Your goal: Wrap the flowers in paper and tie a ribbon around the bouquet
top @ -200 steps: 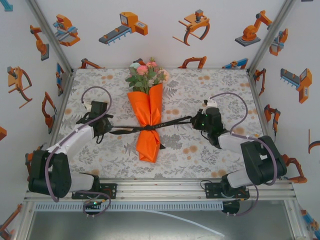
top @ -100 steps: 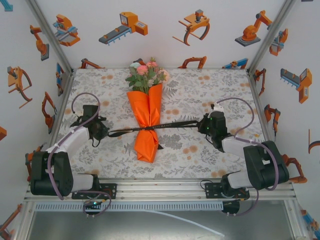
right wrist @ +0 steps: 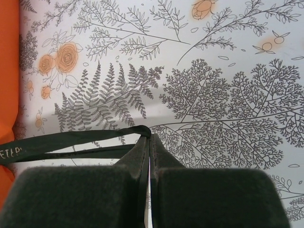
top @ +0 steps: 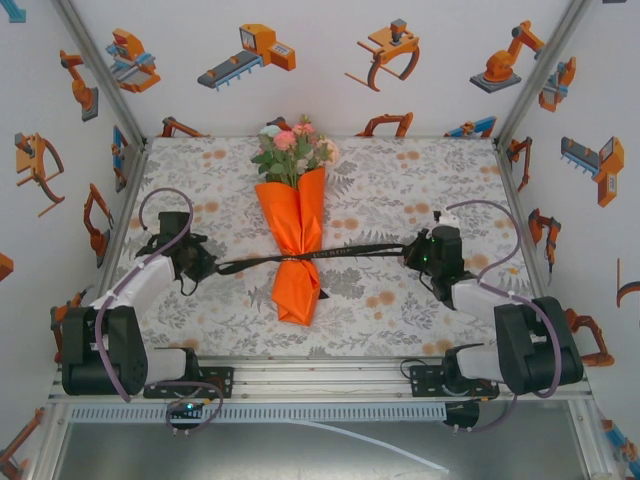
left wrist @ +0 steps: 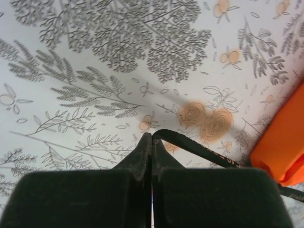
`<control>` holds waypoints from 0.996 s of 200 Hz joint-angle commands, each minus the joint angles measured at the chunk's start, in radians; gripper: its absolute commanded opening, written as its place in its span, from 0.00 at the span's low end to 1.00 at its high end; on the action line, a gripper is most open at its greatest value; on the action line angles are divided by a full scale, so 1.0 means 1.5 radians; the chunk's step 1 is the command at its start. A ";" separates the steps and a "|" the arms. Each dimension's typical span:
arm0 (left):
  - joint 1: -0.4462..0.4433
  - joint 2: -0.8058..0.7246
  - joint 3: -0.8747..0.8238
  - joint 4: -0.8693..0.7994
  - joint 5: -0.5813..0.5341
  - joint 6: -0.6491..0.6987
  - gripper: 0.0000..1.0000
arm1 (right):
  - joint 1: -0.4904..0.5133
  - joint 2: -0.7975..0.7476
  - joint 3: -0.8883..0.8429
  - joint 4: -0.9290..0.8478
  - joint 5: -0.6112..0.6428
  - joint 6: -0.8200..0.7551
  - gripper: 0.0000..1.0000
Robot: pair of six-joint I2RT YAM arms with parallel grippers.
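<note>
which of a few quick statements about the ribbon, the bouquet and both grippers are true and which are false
1. The left gripper is shut on one end of the ribbon. True.
2. The right gripper hangs open with nothing between its fingers. False: it is shut on the ribbon's other end.
3. The ribbon crosses the bouquet at its narrow lower part, pulled out to both sides. True.
4. The flowers stick out of the bouquet's near end. False: they show at its far, wide end, toward the top of the overhead view.
</note>
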 commanded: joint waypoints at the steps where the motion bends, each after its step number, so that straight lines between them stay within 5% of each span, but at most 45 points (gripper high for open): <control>1: 0.012 0.008 -0.001 0.043 0.039 0.048 0.00 | -0.015 -0.004 -0.006 0.039 -0.026 -0.022 0.00; 20: 0.012 -0.005 -0.001 0.051 0.035 0.045 0.09 | -0.015 -0.011 0.001 0.047 -0.059 -0.023 0.00; 46: 0.012 -0.044 0.012 0.043 0.032 0.065 0.38 | -0.015 -0.062 0.016 0.031 -0.090 -0.016 0.37; 81: -0.001 -0.168 0.029 0.031 0.034 0.112 0.52 | -0.015 -0.227 0.064 -0.129 -0.048 -0.060 0.49; 123: -0.085 -0.347 -0.029 0.091 -0.079 0.337 0.68 | -0.021 -0.346 0.065 -0.293 0.295 -0.142 0.68; 160: -0.082 -0.449 -0.188 0.212 -0.319 0.407 0.98 | -0.065 -0.281 0.007 -0.200 0.400 -0.219 0.80; 199: -0.046 -0.457 -0.329 0.382 -0.337 0.408 0.97 | -0.132 -0.117 -0.017 -0.021 0.266 -0.235 0.87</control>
